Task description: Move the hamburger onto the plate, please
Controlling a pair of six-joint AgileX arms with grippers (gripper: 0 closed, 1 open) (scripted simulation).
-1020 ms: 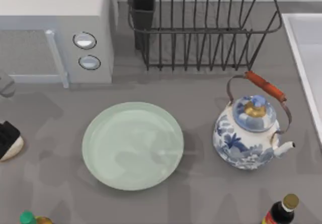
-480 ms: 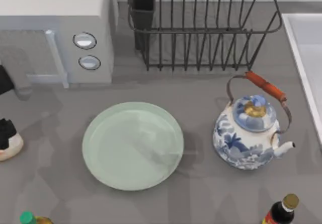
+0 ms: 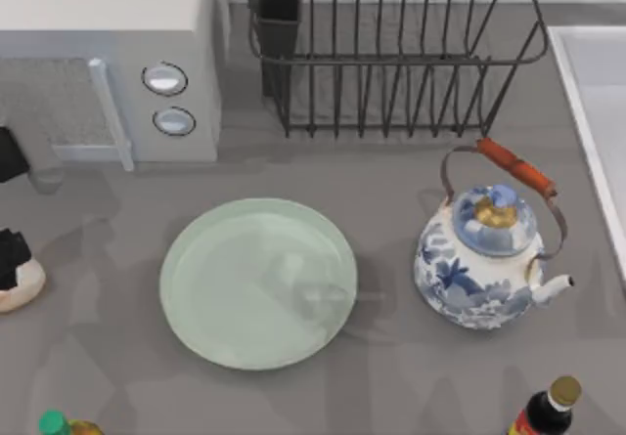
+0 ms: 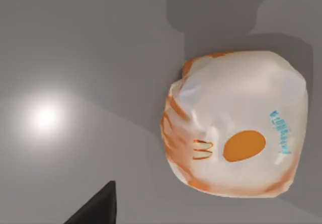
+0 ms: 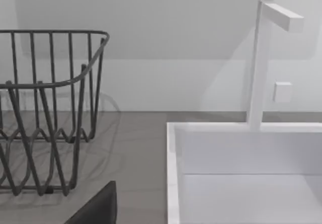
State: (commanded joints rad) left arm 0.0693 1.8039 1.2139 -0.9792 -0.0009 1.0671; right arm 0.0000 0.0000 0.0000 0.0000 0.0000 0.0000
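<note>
The left gripper (image 3: 12, 257) is at the far left edge of the worktop (image 3: 391, 176), right over the hamburger (image 3: 20, 286). From above, its black tip covers the top part of the bun. I cannot tell if the left gripper is open or closed. In the left wrist view one black fingertip (image 4: 98, 209) pokes in from the edge, apart from the hamburger (image 4: 236, 126). There the bun looks round and cream, with orange marks, an orange spot and some small blue writing. It lies on the grey worktop (image 4: 75, 48) with a dark shadow beside it.

The hamburger is well to the left of the plate (image 3: 258, 282) and not on it. The plate is big, round and pale green, and it sits near the middle of the worktop with nothing on it.

Behind the plate on the left stands a white microwave (image 3: 108, 59) with two round knobs. A black wire rack (image 3: 391, 49) stands at the back, in the middle. A blue-and-white kettle (image 3: 486, 249) with an orange handle is to the right of the plate. A white sink (image 3: 597, 112) is at the right edge. A dark bottle (image 3: 546, 411) stands at the front right, and a green bottle cap (image 3: 54, 423) shows at the front left.

In the right wrist view I see the wire rack (image 5: 48, 113), the sink (image 5: 241, 173), a white tap (image 5: 261, 63) and one black fingertip (image 5: 98, 209) of the right gripper. I cannot tell if that gripper is open or closed.
</note>
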